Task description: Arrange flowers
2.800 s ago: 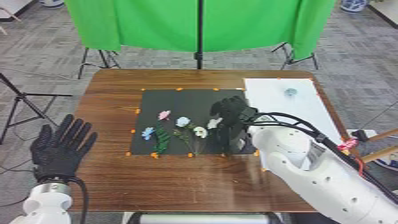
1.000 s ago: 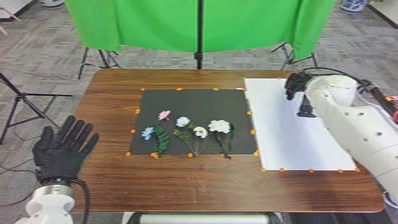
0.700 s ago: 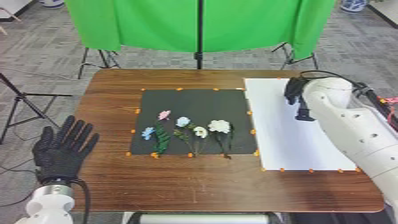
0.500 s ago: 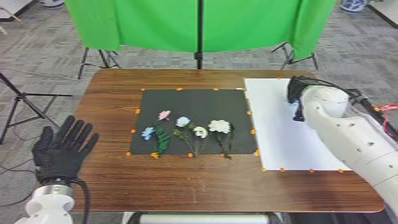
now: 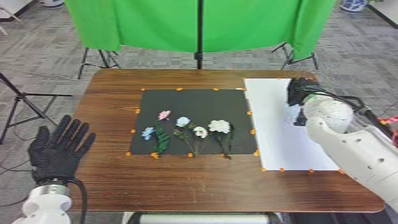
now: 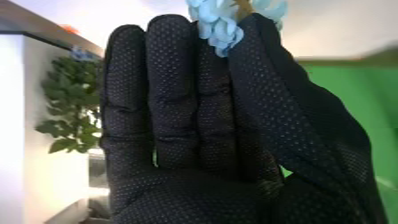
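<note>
In the head view, my right hand is over the far half of the white sheet, with a pale bluish shape beside it. The right wrist view shows my right hand with thumb and fingers pinching a light blue flower at their tips. On the black sheet lie a blue flower, a pink flower, a pale blue flower, a small white flower and a larger white flower, blooms toward the far side. My left hand is open at the table's left edge.
The black sheet and the white sheet lie side by side, with orange tabs along their edges, on the brown table. A green cloth hangs behind the table. Green leaves appear beyond my fingers in the right wrist view.
My right hand has left the larger white flower on the black sheet and moved over the white sheet. Most recently it has turned slightly, and the pale bluish shape has come out beside it.
</note>
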### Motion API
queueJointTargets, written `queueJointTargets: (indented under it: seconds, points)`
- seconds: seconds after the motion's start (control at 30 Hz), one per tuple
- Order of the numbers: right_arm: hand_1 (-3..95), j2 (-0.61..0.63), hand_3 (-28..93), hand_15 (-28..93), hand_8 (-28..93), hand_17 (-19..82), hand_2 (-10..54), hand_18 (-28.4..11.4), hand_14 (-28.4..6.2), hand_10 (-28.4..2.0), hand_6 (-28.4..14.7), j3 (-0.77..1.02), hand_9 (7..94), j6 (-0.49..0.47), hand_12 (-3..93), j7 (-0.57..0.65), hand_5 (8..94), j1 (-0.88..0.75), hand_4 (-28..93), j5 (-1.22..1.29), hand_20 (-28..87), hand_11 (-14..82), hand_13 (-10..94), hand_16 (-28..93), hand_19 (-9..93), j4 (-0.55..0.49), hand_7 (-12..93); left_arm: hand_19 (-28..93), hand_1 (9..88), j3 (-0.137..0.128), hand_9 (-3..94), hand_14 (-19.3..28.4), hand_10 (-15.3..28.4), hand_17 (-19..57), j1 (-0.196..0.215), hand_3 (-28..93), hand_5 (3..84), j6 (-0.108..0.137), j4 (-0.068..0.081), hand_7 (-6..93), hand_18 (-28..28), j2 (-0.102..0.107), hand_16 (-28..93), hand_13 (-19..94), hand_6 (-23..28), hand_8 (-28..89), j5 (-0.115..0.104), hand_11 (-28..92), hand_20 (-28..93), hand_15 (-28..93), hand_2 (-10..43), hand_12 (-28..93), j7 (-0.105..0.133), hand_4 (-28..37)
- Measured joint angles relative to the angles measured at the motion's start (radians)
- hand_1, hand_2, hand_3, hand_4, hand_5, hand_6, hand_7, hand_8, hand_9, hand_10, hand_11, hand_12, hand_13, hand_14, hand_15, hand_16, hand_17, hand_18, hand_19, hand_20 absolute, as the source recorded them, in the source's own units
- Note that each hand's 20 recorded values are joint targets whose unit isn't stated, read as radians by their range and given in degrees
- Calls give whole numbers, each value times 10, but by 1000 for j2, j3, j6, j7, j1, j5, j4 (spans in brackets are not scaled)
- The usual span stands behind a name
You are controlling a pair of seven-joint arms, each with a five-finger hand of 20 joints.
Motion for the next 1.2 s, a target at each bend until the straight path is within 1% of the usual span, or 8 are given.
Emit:
queueJointTargets:
  seconds: [0.2, 0.4, 0.53, 0.73, 0.97, 1.1, 1.13, 1.2]
  points:
    - [635, 74, 669, 390, 10, 352, -95, -172, -40, -89, 7, 10, 762, 32, 474, -22, 673, -57, -283, 44, 302, 166, 665, 419, 596, -186, 409, 291, 249, -8, 389, 140, 143, -36, 9, 746, 456, 1, -1, 148, 133, -3, -62, 300, 74, -98, 0, 245, 135, 365, 123, 105, 1, -283]
    - [632, 101, 671, 387, 18, 342, -95, -177, -42, -91, 6, 43, 759, -5, 472, -45, 672, -124, -283, 79, 304, 160, 659, 415, 601, -348, 397, 290, 249, -13, 388, 139, 142, -36, 18, 746, 455, 1, -3, 149, 133, -3, -62, 300, 74, -98, 1, 245, 135, 365, 124, 105, 1, -283]
    - [633, 98, 670, 387, 16, 334, -95, -180, -43, -90, 7, 68, 759, -19, 469, -84, 671, -183, -283, 76, 306, 157, 657, 413, 608, -426, 394, 289, 249, -11, 388, 140, 143, -35, 17, 746, 455, 0, -3, 148, 133, -3, -62, 301, 74, -98, 2, 245, 135, 366, 124, 105, 0, -283]
    - [632, 53, 672, 388, 16, 331, -95, -182, -44, -91, 6, 76, 759, -10, 468, -80, 671, -259, -283, 57, 306, 156, 656, 412, 612, -451, 391, 289, 248, -10, 388, 140, 142, -35, 18, 746, 454, 2, -3, 148, 133, -3, -62, 300, 74, -97, 5, 245, 135, 365, 124, 105, -5, -283]
    - [622, 22, 675, 388, 8, 314, -95, -187, -50, -93, 3, 39, 750, -22, 461, -86, 661, -299, -283, 19, 304, 149, 646, 407, 618, -458, 385, 290, 249, 1, 388, 140, 144, -35, 9, 745, 454, 2, -1, 147, 133, -3, -62, 299, 75, -97, 10, 245, 135, 365, 125, 105, -27, -283]
    - [611, 22, 668, 390, -23, 287, -95, -195, -57, -102, -2, 39, 721, -46, 410, -87, 632, -315, -283, 17, 296, 114, 616, 386, 627, -468, 346, 290, 248, 0, 388, 140, 144, -35, 7, 743, 455, 4, -1, 148, 133, -3, -62, 300, 74, -97, 10, 245, 135, 365, 127, 105, -30, -283]
    - [600, 22, 672, 398, -27, 280, -95, -197, -61, -108, -1, 43, 702, -55, 378, -86, 626, -320, -283, 18, 290, 142, 609, 376, 631, -471, 323, 290, 247, 0, 388, 140, 144, -35, 7, 744, 454, 4, -1, 148, 133, -3, -62, 300, 74, -97, 10, 245, 135, 365, 127, 105, -30, -283]
    - [531, 23, 725, 437, -132, 266, -95, -203, -84, -127, -3, 54, 657, -78, 282, -85, 597, -331, -283, 20, 279, 230, 594, 330, 640, -479, 269, 290, 247, -2, 388, 140, 144, -35, 8, 744, 451, 5, -1, 147, 133, -3, -62, 300, 74, -97, 10, 245, 135, 365, 127, 105, -30, -283]
